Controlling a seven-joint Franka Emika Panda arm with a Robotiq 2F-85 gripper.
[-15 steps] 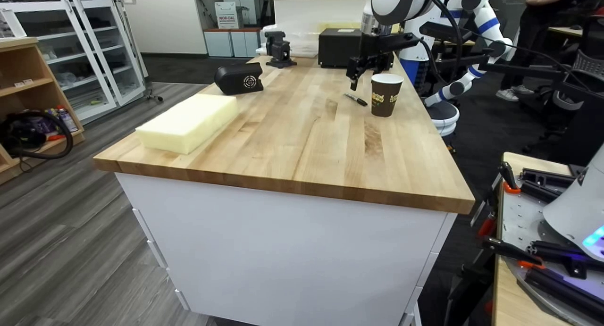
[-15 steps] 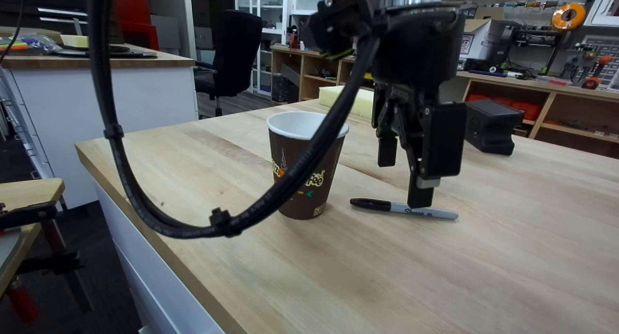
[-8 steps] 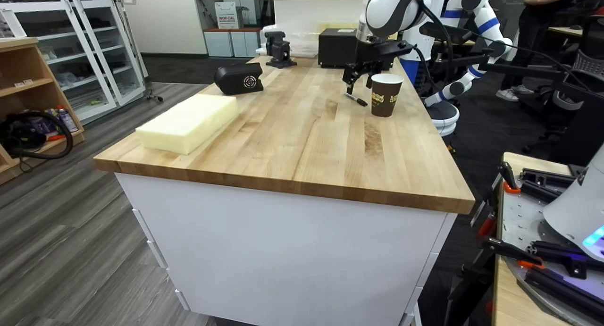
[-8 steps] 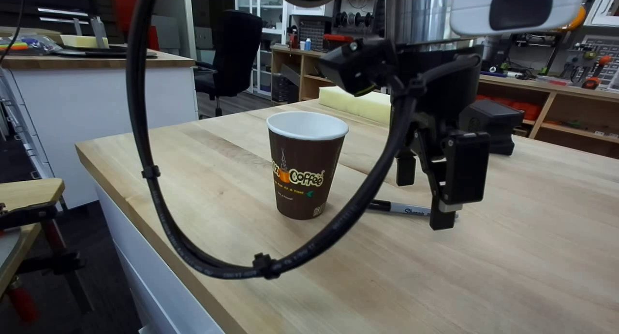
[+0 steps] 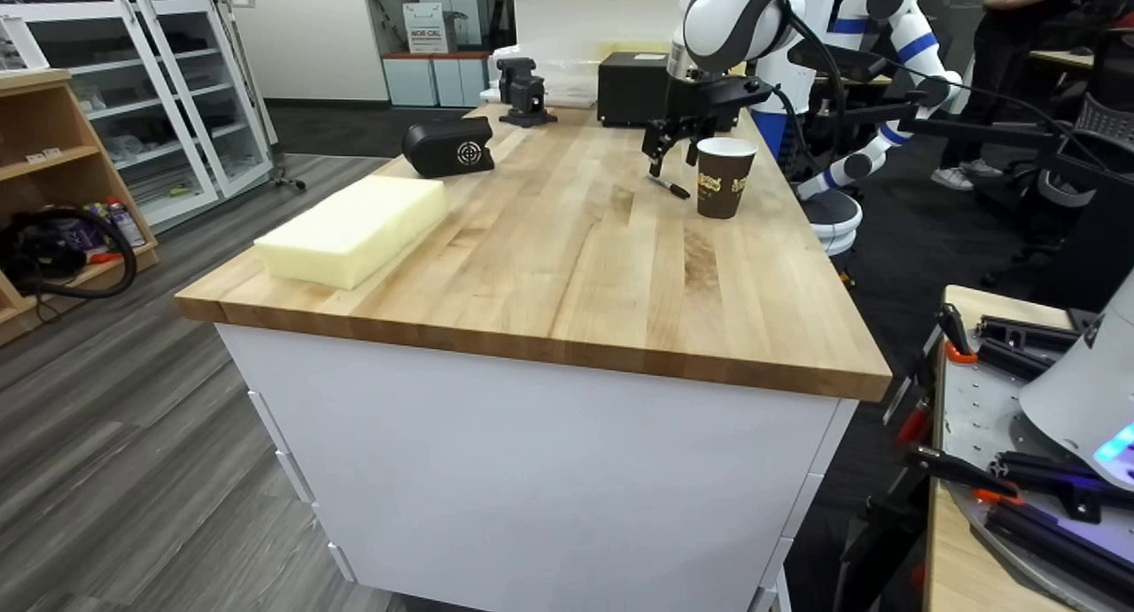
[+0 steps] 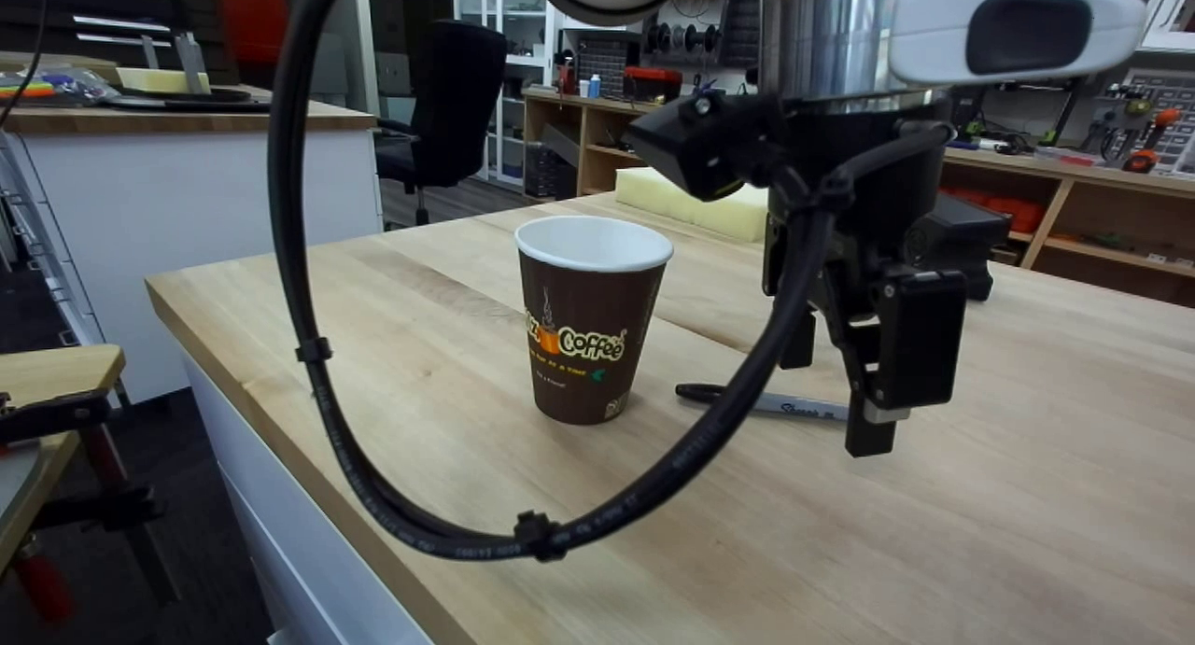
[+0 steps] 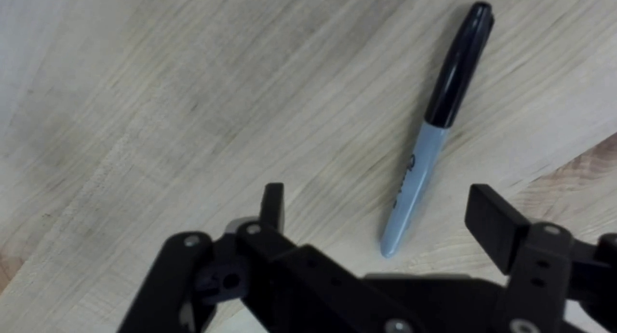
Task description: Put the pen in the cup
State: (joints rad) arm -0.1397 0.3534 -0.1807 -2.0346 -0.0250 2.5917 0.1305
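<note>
Your gripper (image 7: pixel 380 217) has come lower and a little farther from the paper coffee cup (image 6: pixel 590 337) than a second ago, while cup and Sharpie marker (image 7: pixel 436 126) stay where they were. You have its fingers (image 7: pixel 499 227) well apart; in the wrist view the marker's grey tail shows between them. The marker rests flat on the butcher-block tabletop (image 5: pixel 576 267), near the cup but not touching it, black cap toward the cup's base.

You can read "Coffee" on the cup, after a partly turned-away word ending in z, with "at a time" in smaller type beneath. "Sharpie" runs along the marker's barrel in an exterior view; in the wrist view that lettering is hard to read. Far beyond the cup, a carton (image 5: pixel 429 29) is printed NOR-CAL.

Your cup stands upright near one long edge of the tabletop. A broad stretch of wood separates the cup from the foam block (image 5: pixel 354 227) and from the black case (image 5: pixel 450 148) with a white target emblem.

In an exterior view the hose loop (image 6: pixel 539 537) crosses the marker where cap meets barrel, and one finger covers its tail end. You cannot tell whether the fingertips touch the wood. The arm (image 5: pixel 740 23) is cut off at the top of both exterior views.
</note>
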